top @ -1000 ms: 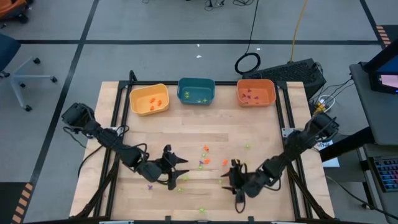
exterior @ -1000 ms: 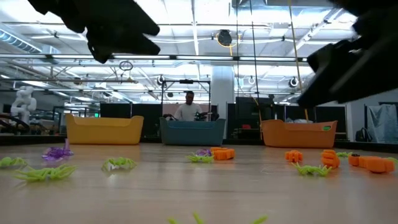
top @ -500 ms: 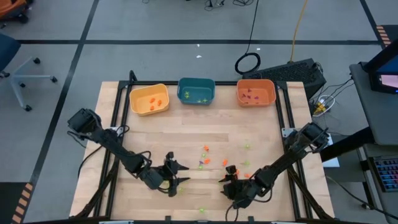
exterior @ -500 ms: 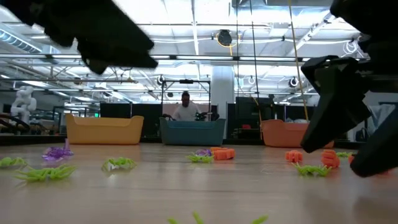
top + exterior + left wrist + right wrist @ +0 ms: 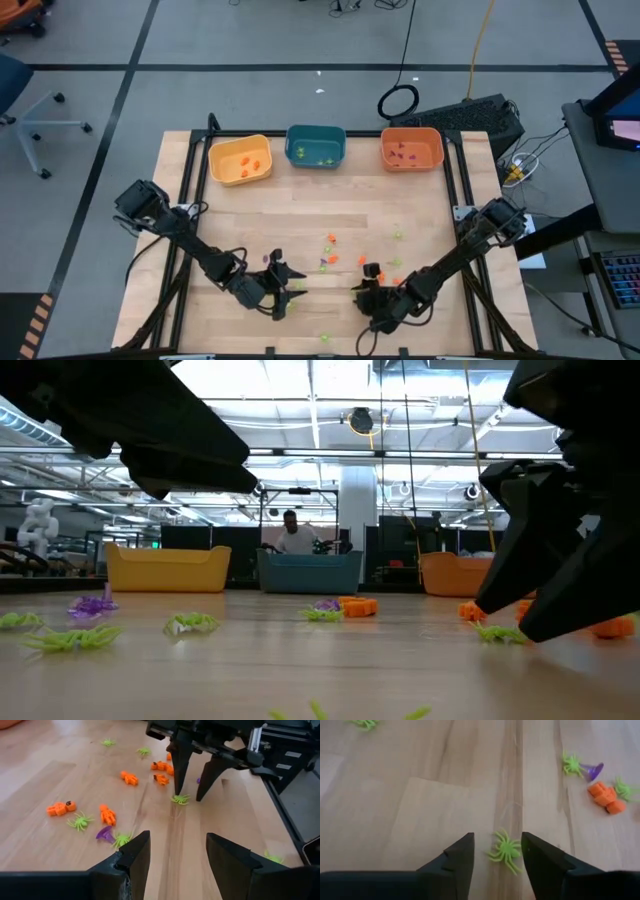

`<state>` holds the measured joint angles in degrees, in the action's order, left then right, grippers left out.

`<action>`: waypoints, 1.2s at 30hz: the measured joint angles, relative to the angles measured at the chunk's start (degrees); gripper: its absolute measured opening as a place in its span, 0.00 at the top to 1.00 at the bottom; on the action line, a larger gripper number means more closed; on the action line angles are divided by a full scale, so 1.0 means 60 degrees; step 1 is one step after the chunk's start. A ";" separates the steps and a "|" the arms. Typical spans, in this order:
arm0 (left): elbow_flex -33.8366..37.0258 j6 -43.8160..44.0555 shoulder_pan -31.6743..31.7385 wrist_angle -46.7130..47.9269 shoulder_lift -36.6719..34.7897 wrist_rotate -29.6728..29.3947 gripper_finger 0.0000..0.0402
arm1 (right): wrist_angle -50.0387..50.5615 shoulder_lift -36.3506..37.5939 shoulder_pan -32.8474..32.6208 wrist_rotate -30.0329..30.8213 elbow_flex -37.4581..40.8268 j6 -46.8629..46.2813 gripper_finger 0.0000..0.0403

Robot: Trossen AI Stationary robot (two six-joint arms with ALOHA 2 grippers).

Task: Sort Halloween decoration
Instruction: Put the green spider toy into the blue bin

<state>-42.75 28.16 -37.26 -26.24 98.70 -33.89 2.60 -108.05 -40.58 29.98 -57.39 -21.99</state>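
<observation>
My right hand [image 5: 496, 851] has come down low, and its fingers now stand open around a green spider [image 5: 507, 851], not squeezing it. My left hand [image 5: 175, 855] waits open nearby. Little trinkets [image 5: 106, 813] lie scattered on the wooden surface [image 5: 300, 215]. A person [image 5: 293, 534] sits far behind.

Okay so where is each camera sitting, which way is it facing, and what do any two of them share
High view: overhead, straight down on the wooden table; both arms show.
Low view: tabletop height, facing the three bins; dark arm parts overhang.
Left wrist view: past the left end effector, open, toward the right end effector.
Right wrist view: down past its fingers.
Shared: both wrist views show the green spider between the right end effector's fingers.
</observation>
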 joint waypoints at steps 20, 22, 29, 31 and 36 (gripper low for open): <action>-0.0001 0.0004 0.0004 -0.0055 -0.0004 -0.0035 0.52 | 0.0726 0.0018 0.0026 -0.0481 -0.0007 -0.0496 0.99; -0.0001 0.0004 0.0004 -0.0055 -0.0004 -0.0044 0.52 | 0.0720 0.0018 0.0026 -0.0485 -0.0007 -0.0494 0.99; -0.0001 0.0007 0.0004 -0.0055 -0.0004 -0.0051 0.52 | 0.0431 0.0057 0.0026 -0.0543 0.0004 -0.0308 1.00; -0.0001 0.0008 0.0004 -0.0054 -0.0004 -0.0055 0.52 | 0.0409 0.0130 0.0026 -0.0543 -0.0010 -0.0282 1.00; -0.0009 0.0007 0.0007 -0.0088 -0.0007 -0.0058 0.52 | 0.0347 0.0270 -0.0060 -0.0512 -0.0315 -0.0155 1.00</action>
<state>-42.81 28.21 -37.21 -26.77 98.65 -34.24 4.69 -106.43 -40.94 26.91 -59.28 -22.92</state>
